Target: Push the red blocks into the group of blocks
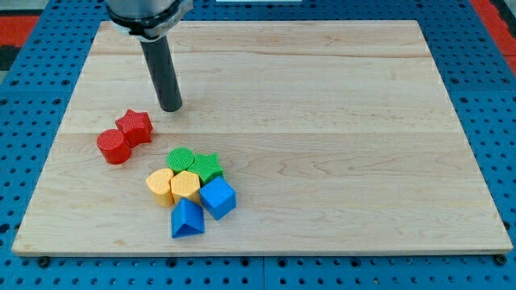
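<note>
A red star block (135, 126) and a red round block (114, 146) lie touching each other at the view's left. To their lower right is a tight group: a green round block (181, 158), a green star block (208, 167), two yellow blocks (160, 184) (185, 185), a blue cube (218, 197) and a blue triangular block (187, 219). My tip (171, 108) rests on the board just up and right of the red star, a small gap away, above the group.
The wooden board (322, 121) sits on a blue perforated table (32, 80). The rod's dark mount (145, 12) is at the view's top left.
</note>
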Available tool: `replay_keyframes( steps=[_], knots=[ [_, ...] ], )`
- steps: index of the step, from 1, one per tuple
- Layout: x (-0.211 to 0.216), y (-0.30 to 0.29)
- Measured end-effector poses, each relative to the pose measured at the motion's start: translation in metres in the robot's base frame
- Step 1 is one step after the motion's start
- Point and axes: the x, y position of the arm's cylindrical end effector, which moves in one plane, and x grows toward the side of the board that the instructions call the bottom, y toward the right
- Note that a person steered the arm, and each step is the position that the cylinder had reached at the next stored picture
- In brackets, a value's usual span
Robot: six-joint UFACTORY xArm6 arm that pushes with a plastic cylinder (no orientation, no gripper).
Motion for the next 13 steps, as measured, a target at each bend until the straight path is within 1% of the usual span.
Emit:
replay_keyframes(
  steps=[1, 2, 3, 4, 5, 6, 7, 8, 9, 10, 11, 13],
  knots=[
    [0.017, -0.044],
    [0.027, -0.075],
    [0.033, -0.089],
    [0.044, -0.089],
    [0.049, -0.049],
    [0.091, -0.060],
    [0.110, -0.084],
    [0.107, -0.102],
    [0.114, -0.133],
    [0.137, -0.111],
    [0.146, -0.064],
    [0.170, -0.017]
  ],
)
